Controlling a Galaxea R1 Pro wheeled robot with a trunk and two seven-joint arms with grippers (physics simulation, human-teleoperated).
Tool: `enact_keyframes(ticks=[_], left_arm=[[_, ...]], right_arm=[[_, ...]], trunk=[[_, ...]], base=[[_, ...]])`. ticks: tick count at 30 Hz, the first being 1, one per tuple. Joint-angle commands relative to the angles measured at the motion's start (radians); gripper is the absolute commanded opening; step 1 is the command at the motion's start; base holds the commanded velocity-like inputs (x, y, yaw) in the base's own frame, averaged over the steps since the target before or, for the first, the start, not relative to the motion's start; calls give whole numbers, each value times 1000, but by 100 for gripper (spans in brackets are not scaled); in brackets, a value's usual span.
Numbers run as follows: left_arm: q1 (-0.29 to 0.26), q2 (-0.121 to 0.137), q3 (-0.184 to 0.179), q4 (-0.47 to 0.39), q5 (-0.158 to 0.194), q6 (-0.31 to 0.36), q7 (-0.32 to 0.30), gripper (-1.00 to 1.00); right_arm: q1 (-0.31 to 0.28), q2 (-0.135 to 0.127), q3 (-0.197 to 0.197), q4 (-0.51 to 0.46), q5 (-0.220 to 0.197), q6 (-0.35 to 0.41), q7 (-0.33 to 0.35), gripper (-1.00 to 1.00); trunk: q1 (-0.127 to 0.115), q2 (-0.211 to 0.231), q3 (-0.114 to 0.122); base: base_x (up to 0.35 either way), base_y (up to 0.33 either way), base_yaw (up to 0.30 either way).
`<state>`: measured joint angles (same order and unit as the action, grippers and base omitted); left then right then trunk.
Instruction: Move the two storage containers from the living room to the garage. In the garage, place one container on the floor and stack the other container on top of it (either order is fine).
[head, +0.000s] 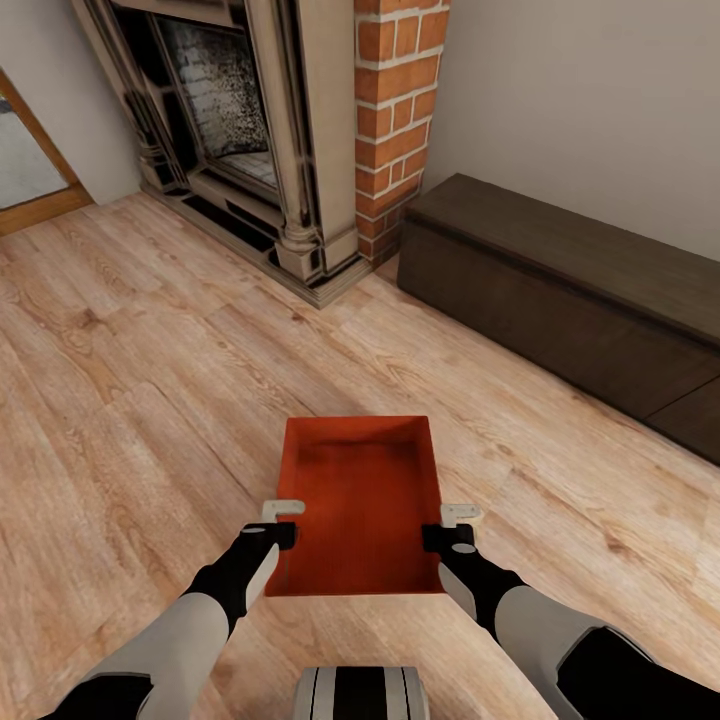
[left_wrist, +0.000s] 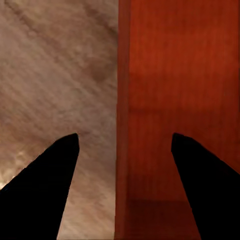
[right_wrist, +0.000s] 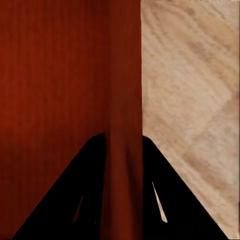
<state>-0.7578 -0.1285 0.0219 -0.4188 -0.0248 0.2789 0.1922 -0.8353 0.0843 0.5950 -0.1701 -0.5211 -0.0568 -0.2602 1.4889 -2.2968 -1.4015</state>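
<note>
Container, orange-red, open-topped: right gripper clamps its wall; left gripper straddles wide.

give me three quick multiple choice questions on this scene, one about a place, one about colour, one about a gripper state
1. Where is the storage container?
A. on the dark cabinet
B. between the two grippers, over the wood-plank floor
C. inside the fireplace

2. What colour is the container?
A. orange-red
B. blue
C. white

3. How does the right gripper stand?
A. wide open, away from the tub
C. folded against the trunk
B. shut on the container's wall

Answers: 1 B, the head view shows the left gripper and the right one at its sides; 2 A, its walls and bottom are orange-red; 3 B, its fingers pinch the wall.
</note>
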Motion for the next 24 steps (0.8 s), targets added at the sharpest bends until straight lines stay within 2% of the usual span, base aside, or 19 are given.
enact_keyframes(ticks=[1, 8, 21, 24], left_arm=[[0, -1, 2, -2, -1, 3, 2, -100], [0, -2, -1, -3, 1, -26, 1, -100], [0, -2, -3, -3, -1, -29, 1, -100], [0, -2, 0, -2, 2, -28, 1, -100]], right_arm=[[0, 0, 9, 1, -17, -6, -2, -100], [0, 0, 9, 1, -17, -6, -2, -100], [0, 0, 9, 1, -17, -6, -2, -100], [0, 0, 9, 1, -17, -6, -2, -100]], trunk=[[0, 0, -1], [0, 0, -1], [0, 0, -1], [-12, 21, 9]], base=[[0, 0, 0], [0, 0, 0], [0, 0, 0], [0, 0, 0]])
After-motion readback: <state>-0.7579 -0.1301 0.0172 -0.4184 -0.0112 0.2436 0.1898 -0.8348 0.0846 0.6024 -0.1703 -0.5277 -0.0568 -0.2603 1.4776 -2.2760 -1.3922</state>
